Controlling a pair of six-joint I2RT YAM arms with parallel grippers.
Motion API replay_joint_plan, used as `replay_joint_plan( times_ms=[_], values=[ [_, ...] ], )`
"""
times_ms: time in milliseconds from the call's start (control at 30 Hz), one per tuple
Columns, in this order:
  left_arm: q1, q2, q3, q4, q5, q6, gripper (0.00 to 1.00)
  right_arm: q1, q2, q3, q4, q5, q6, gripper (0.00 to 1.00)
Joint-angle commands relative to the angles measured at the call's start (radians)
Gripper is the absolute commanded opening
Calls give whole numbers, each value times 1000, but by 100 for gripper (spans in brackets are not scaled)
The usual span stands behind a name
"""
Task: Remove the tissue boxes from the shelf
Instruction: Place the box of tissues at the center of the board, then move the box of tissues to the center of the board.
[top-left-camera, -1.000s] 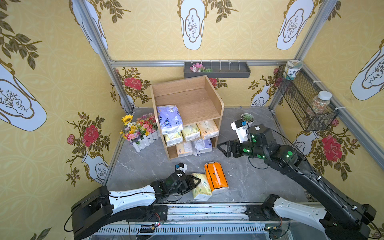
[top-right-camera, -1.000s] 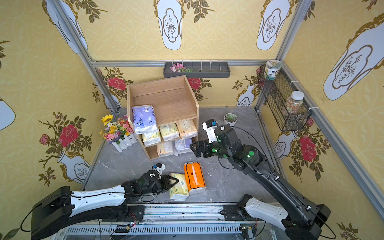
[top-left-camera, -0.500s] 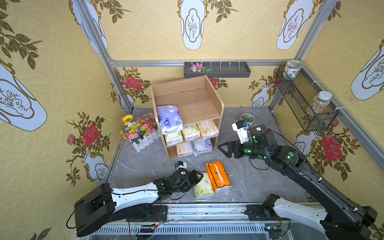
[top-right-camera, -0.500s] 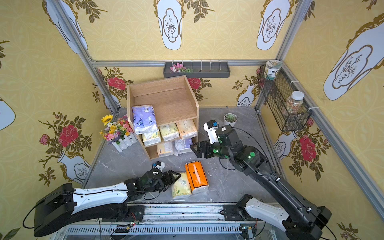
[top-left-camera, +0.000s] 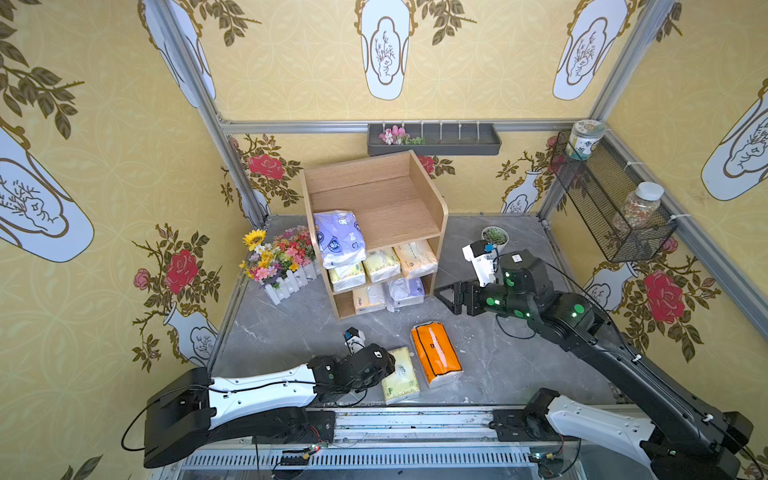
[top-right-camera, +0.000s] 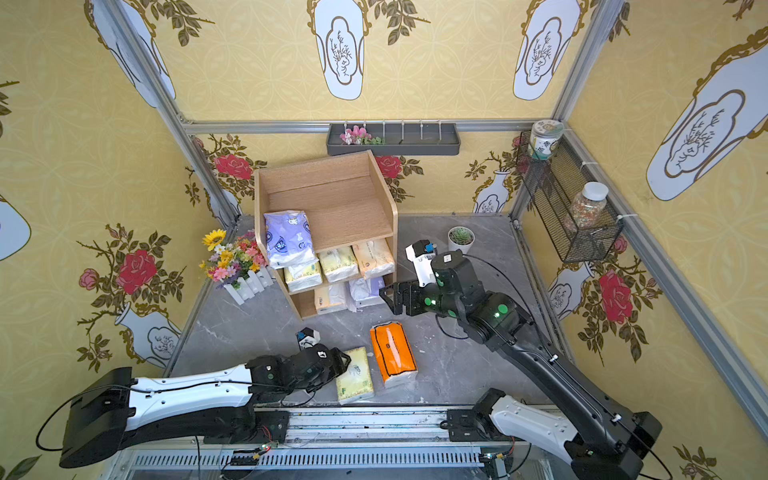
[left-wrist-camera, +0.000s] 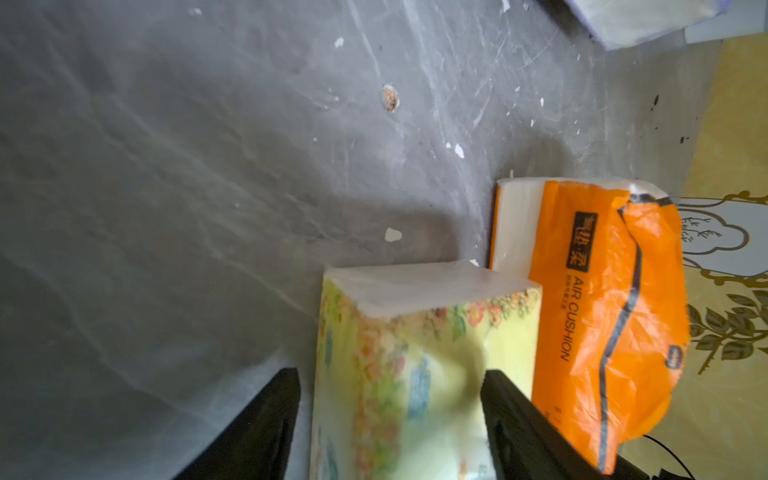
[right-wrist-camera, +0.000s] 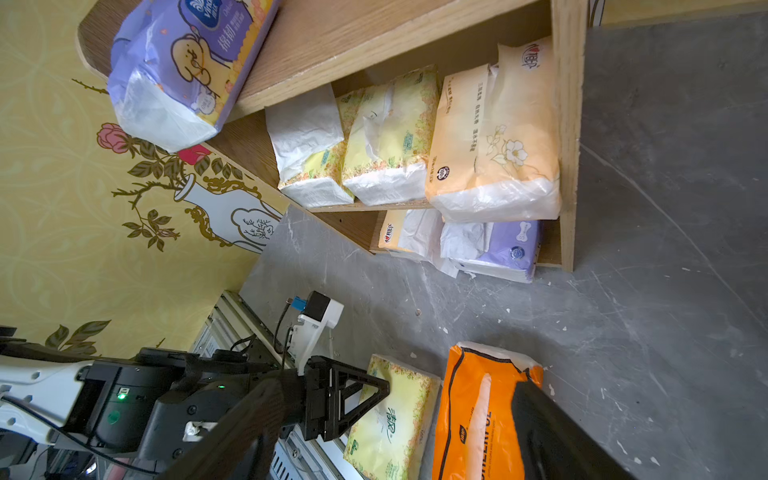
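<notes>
Grey marble tabletop (top-left-camera: 270, 332), yellow floral walls. Around the shelf (top-left-camera: 386, 203) we see a wire basket (top-left-camera: 611, 216) well off its right, a dark wall tray (top-left-camera: 457, 141) behind it, a flower planter (top-left-camera: 282, 262) just beside its left panel and a succulent pot (top-left-camera: 494, 237) near its right.

Right gripper (top-left-camera: 446, 297): jaws spread, empty, just beside the bottom tier's right corner. Left gripper (left-wrist-camera: 390, 374): jaws spread either side of the loose yellow pack (top-left-camera: 401, 374), one finger clear of it. That pack lies in front of the shelf, a small gap from the orange pack (top-left-camera: 436, 353), which is marked "AIR CUSHION".

On the shelf:
- **Top tier:** the top lavender pack (top-left-camera: 338, 237) overhangs the edge.
- **Middle tier:** the outer yellow pack (top-left-camera: 347, 274), centre yellow pack (top-left-camera: 380, 264) and peach pack (top-left-camera: 415, 257).
- **Bottom tier:** the cream pack (top-left-camera: 368, 297) and low lavender pack (top-left-camera: 405, 289), with white tissue showing.
</notes>
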Motion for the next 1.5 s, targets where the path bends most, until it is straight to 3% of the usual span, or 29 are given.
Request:
replay_joint_plan(
  times_ms=[0, 467, 733, 867, 1033, 1200, 1467],
  values=[
    [-24, -39, -4, -59, -32, -53, 72, 0, -7, -11, 56, -8, 7, 90],
    [-46, 96, 16, 120, -3, -56, 48, 0, -10, -15, 64, -22, 12, 89],
    [-37, 196, 68, 151, -109, -63, 36, 2, -12, -5, 55, -74, 17, 87],
    [-34, 219, 88, 162, -126, -57, 36, 2, -16, -3, 38, -68, 18, 87],
    [-34, 191, 117, 84, -178, -48, 47, 51, 14, 9, 85, -164, 15, 84],
    [-33, 89, 112, -45, -286, -109, 54, 199, 78, 78, 124, -69, -7, 84],
    [-20, -146, 64, -242, -432, -240, 57, 218, 257, 249, 219, -20, 16, 79]
  ],
)
